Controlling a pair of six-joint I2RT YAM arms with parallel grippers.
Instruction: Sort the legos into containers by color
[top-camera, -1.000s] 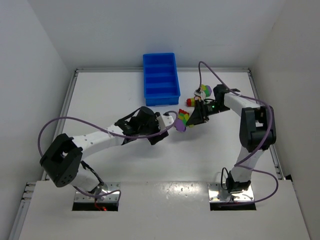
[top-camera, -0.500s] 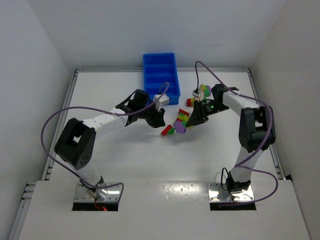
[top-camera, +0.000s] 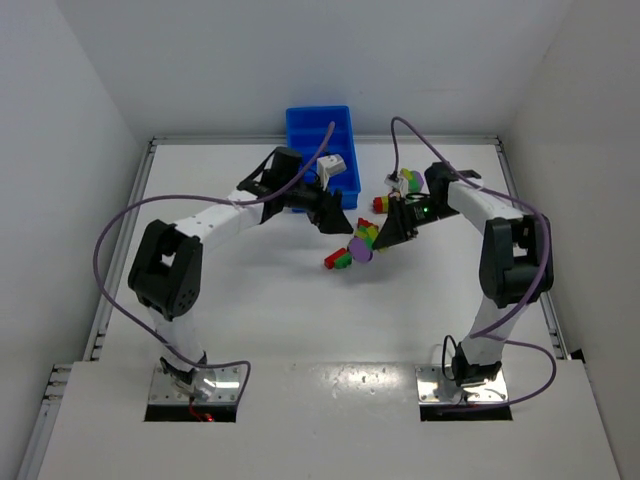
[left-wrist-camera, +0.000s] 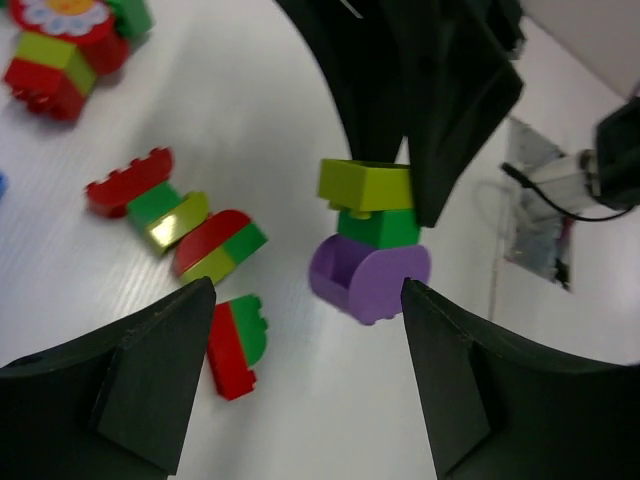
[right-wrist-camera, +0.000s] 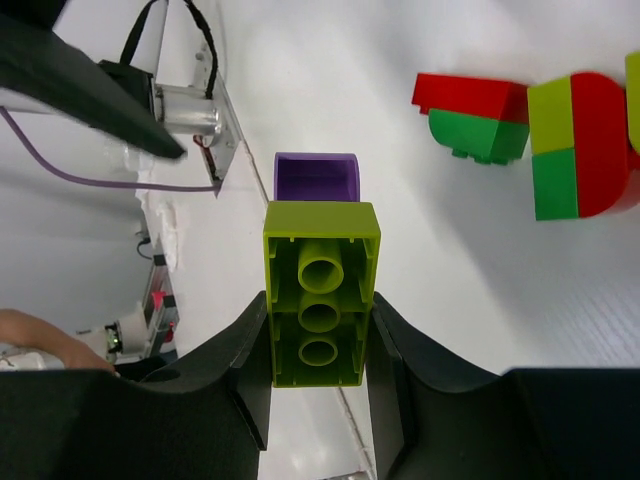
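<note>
My right gripper (right-wrist-camera: 318, 300) is shut on a clump of legos: a yellow-green brick (right-wrist-camera: 320, 295) with a green brick and a purple piece (right-wrist-camera: 316, 177) beyond it. From above, that clump (top-camera: 363, 241) hangs just over the table's middle. My left gripper (left-wrist-camera: 308, 300) is open, pointing at the same clump (left-wrist-camera: 370, 245) from close by, with nothing between its fingers (left-wrist-camera: 150, 370). A red and green brick (left-wrist-camera: 237, 343) lies by the left finger. The blue tray (top-camera: 300, 130) of containers stands at the back, partly hidden by my left arm.
Loose lego clumps lie on the table: red, green and yellow-green ones (left-wrist-camera: 165, 200) beside the left gripper, and two more (top-camera: 381, 204) (top-camera: 408, 180) near my right wrist. A raised rail (top-camera: 130, 230) borders the table's left side.
My left arm has swung back toward the tray and its gripper has opened a little wider. A red and green piece now lies on the table below the clump. My right gripper kept its hold.
</note>
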